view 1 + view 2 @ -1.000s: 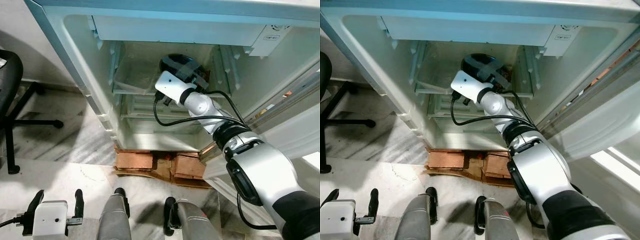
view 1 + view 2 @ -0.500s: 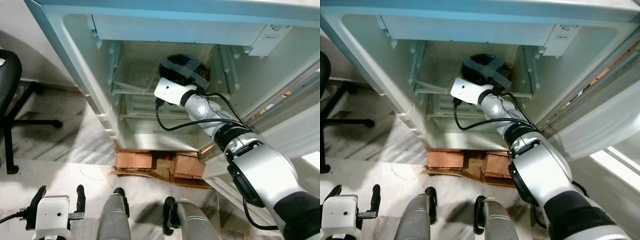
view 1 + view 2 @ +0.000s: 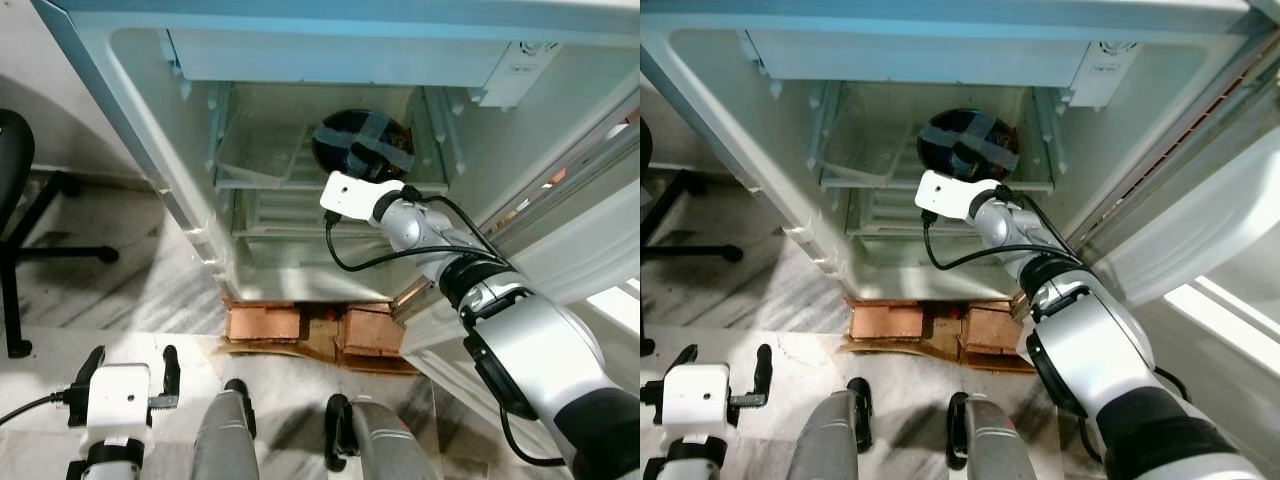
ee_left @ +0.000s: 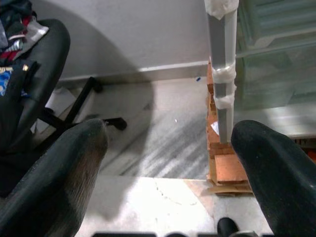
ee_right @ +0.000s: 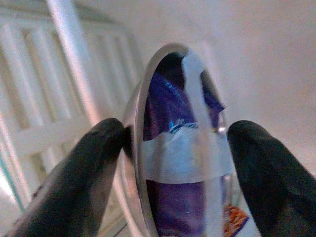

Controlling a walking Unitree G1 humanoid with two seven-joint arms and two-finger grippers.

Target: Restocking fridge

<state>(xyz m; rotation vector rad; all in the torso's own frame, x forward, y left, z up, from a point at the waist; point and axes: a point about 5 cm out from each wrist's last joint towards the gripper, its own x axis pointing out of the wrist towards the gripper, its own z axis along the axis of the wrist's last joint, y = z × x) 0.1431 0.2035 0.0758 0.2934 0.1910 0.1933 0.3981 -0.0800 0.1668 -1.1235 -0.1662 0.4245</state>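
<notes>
The right gripper [image 5: 173,148] reaches into the open fridge [image 3: 140,120] at the level of the glass shelf [image 3: 270,170], its two black fingers [image 5: 81,173] spread wide apart. Between them, just beyond the fingertips, sits a round dark bowl [image 3: 362,143] filled with purple packets and crossed by strips of pale tape; in the right wrist view it appears edge-on, its metal rim close against one finger while the other finger stands a little apart from it, so the gripper brackets the bowl; whether it presses on it cannot be told. The bowl rests on the shelf directly ahead of the gripper's white wrist housing, deeper in the compartment. A black cable [image 3: 370,262] loops below the forearm. The left gripper [image 3: 128,372] hangs low and well away from the fridge, fingers parted, over the marble floor [image 4: 163,133], with an office chair [image 4: 34,89] to its side and bricks [image 3: 265,322] under the fridge base ahead.
</notes>
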